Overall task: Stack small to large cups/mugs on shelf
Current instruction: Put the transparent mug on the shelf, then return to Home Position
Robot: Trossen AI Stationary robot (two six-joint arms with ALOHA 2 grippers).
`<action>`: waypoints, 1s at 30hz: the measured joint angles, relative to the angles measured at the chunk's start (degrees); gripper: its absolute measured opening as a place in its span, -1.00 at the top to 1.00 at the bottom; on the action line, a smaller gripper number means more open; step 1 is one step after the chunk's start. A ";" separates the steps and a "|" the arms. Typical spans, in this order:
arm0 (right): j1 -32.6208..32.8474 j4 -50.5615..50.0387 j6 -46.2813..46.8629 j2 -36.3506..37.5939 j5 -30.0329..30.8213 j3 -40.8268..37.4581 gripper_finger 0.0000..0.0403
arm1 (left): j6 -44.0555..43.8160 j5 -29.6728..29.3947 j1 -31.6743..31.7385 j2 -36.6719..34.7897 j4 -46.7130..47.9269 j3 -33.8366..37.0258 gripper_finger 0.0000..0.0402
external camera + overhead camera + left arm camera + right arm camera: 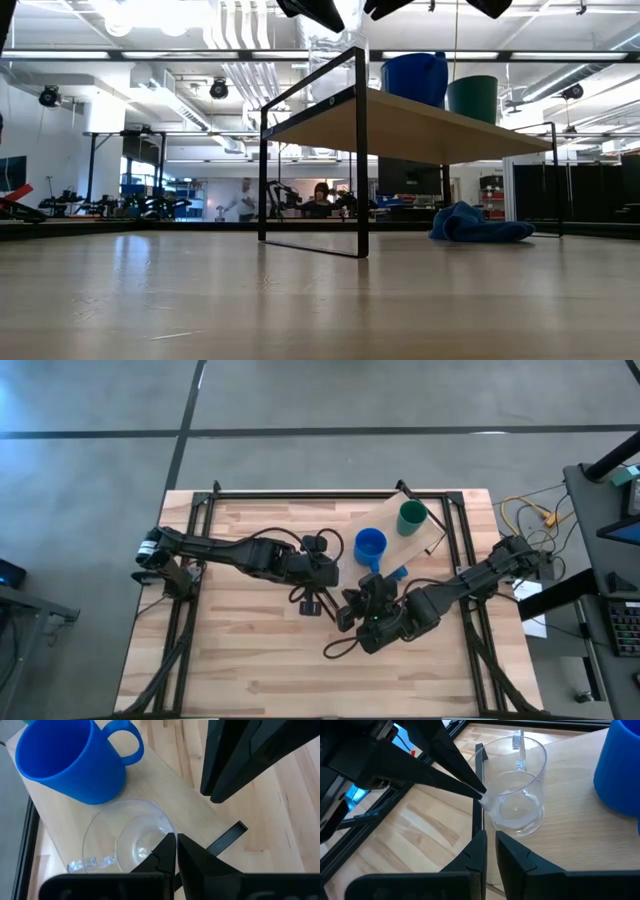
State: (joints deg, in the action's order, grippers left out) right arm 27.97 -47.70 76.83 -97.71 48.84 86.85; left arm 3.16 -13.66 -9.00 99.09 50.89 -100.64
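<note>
The shelf [415,540], a light plank on black wire legs, stands on the table's far right part. On it are the dark green cup [412,516], the blue mug [370,546] and, at the plank's near corner, the clear glass cup [516,790], upright on its base. My left gripper [175,851] hangs over that corner and is shut on the glass cup's rim. My right gripper [490,851] is shut and holds nothing. It hovers just off the shelf's edge, beside the glass cup. My left gripper pinches the glass cup's wall at the rim [166,836], on the side opposite the small clear handle [84,865]. One finger appears to be inside and one outside. The fingers [470,787] slant down from above. The cup stands upright with its base on the shelf [555,820].
A crumpled blue cloth [480,224] lies on the table under the shelf. The blue mug [75,762] stands close to the glass cup, its handle toward my right arm. The black frame rails [200,520] run along the table's edges. People sit in the room behind.
</note>
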 joint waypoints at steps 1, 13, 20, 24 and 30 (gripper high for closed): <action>0.00 0.00 0.05 -0.01 0.03 0.00 0.83 | 0.00 0.16 -0.02 0.02 0.02 0.00 1.00; -0.26 0.02 0.12 -0.01 0.05 0.00 0.83 | 0.02 1.43 -0.02 0.04 0.00 0.00 1.00; -0.26 0.04 0.12 0.02 -0.15 0.00 0.83 | 0.10 1.45 0.00 0.09 -2.74 0.00 0.85; -0.26 0.04 0.12 0.02 -0.17 0.00 0.83 | 0.15 1.45 0.00 0.09 -2.91 0.00 0.71; 0.79 1.13 -0.21 0.70 -1.30 0.01 0.83 | 0.12 1.45 0.01 -0.07 -3.07 0.00 0.64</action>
State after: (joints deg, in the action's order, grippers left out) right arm 28.76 -46.57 76.62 -97.01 47.54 86.86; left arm 3.28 -12.21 -8.99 99.01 47.82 -100.64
